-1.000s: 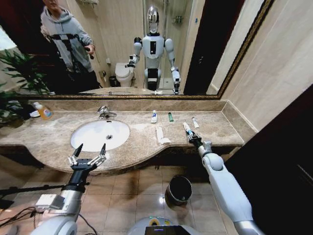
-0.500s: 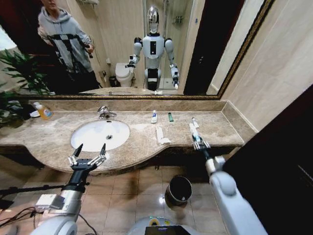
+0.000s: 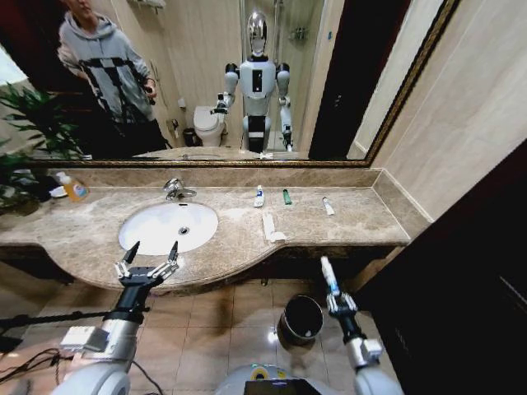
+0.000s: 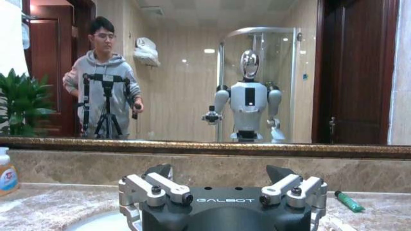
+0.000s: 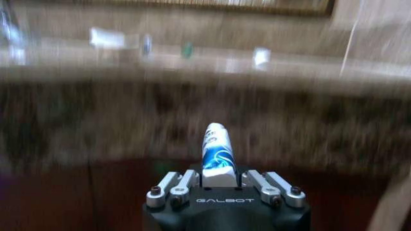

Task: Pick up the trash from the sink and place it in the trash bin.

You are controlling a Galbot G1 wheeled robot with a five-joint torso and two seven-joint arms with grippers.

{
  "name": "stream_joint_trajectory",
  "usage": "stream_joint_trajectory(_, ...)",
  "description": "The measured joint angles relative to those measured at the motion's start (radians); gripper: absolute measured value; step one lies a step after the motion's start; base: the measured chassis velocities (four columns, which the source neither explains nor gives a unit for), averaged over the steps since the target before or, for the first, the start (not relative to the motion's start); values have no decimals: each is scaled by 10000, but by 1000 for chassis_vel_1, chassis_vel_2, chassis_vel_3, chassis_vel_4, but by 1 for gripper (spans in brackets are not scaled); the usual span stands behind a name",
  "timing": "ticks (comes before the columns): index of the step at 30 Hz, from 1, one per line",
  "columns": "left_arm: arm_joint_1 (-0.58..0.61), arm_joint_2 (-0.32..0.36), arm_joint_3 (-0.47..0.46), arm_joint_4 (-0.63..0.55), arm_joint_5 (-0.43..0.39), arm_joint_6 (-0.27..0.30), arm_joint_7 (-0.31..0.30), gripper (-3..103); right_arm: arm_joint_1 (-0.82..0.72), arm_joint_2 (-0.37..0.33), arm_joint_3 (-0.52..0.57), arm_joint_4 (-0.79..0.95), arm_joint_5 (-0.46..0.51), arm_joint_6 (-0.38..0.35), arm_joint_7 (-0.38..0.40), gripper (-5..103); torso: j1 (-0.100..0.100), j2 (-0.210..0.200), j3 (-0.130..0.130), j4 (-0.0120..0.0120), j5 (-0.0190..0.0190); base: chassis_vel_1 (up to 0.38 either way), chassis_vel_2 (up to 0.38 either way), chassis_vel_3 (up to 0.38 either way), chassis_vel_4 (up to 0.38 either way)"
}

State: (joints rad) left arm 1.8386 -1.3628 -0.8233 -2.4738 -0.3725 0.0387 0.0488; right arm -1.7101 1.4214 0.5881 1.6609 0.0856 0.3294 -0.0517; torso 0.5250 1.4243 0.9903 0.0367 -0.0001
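Observation:
My right gripper (image 3: 335,301) is shut on a small white tube with blue marks (image 3: 328,272), held nearly level below the counter's front edge, just right of the dark trash bin (image 3: 301,319) on the floor. In the right wrist view the tube (image 5: 216,153) is between the shut fingers of that gripper (image 5: 220,177). More trash lies on the counter right of the sink (image 3: 146,234): a white tube (image 3: 259,196), a green tube (image 3: 286,197), another white tube (image 3: 328,206) and a white strip (image 3: 269,226). My left gripper (image 3: 148,258) hovers open at the sink's front edge, holding nothing.
A chrome faucet (image 3: 174,189) stands behind the basin and an amber soap bottle (image 3: 74,188) sits at the far left. The marble counter (image 3: 362,218) ends at the right wall. A big mirror backs the counter. The left wrist view looks over its open gripper (image 4: 222,171) at the green tube (image 4: 349,201).
My right gripper has carried the white and blue tube off the counter and down below its edge, beside the trash bin. The left arm has not moved.

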Motion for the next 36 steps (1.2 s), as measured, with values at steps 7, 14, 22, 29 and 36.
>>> stream_joint_trajectory(7, 0, 0, 0, 0, 0, -1, 0, 100, 2097, -59, -377, -3506, 388, -1685, -353, 28, 1, -1, 1, 3, 2, 0, 0, 0, 0)
stream_joint_trajectory(14, 0, 0, -1, 0, 0, 0, -2, 100, 3951, -32, -429, -6525, 402, -2518, -825, 28, 2, 0, 2, 1, 0, 0, 0, 0, 0)
stream_joint_trajectory(22, 0, 0, 0, 0, 0, -1, 0, 100, 6150, 229, -435, -9403, -449, -2261, -983, 28, 2, -1, 1, 2, -2, 0, 0, 0, 0)
stream_joint_trajectory(29, 0, 0, -1, 0, 0, 0, 0, 100, 6886, 404, -388, -10760, -1081, -1818, -928, 28, 2, -1, 1, 2, -1, 0, 0, 0, 0)
stream_joint_trajectory(36, 0, 0, 0, 0, 0, 0, 0, 100, 7058, 387, -381, -11280, -1135, -1623, -991, 31, 0, -1, 1, 1, 0, 0, 0, 0, 0)
